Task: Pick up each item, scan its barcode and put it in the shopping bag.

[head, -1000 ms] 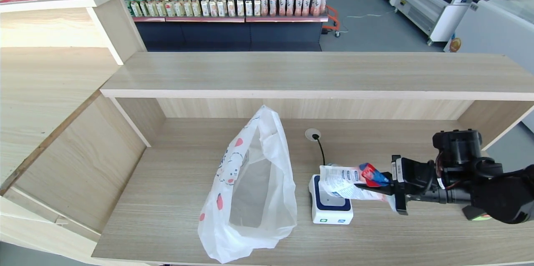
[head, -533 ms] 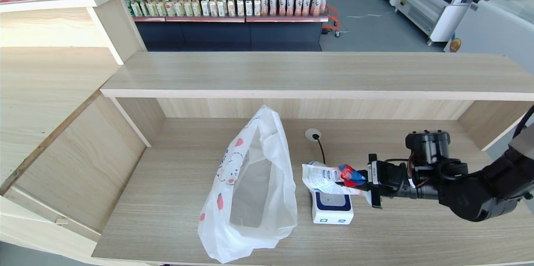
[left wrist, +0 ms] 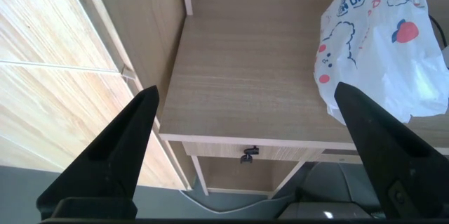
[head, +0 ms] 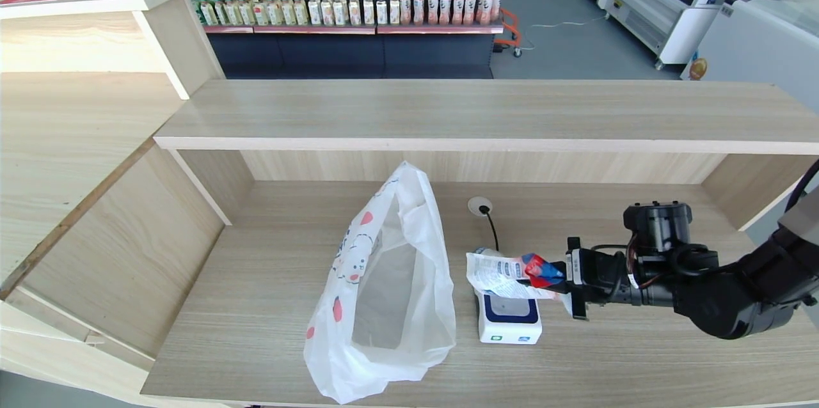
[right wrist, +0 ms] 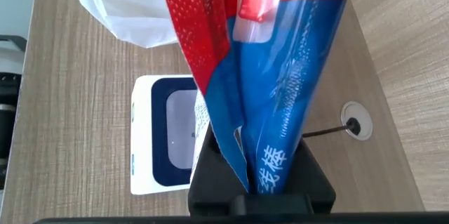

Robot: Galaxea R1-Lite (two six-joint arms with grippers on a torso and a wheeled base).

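Carried left over the past sec, the right gripper (head: 555, 279), jaws clamped on the red-blue packet (head: 500, 272), now holds it just above the scanner (head: 510, 323), right of the shopping bag (head: 384, 286), so the scan is apparently underway w/ bagging next; the left gripper (left wrist: 242, 96), jaws apart, hangs off the near-left corner of the counter (left wrist: 238, 76).
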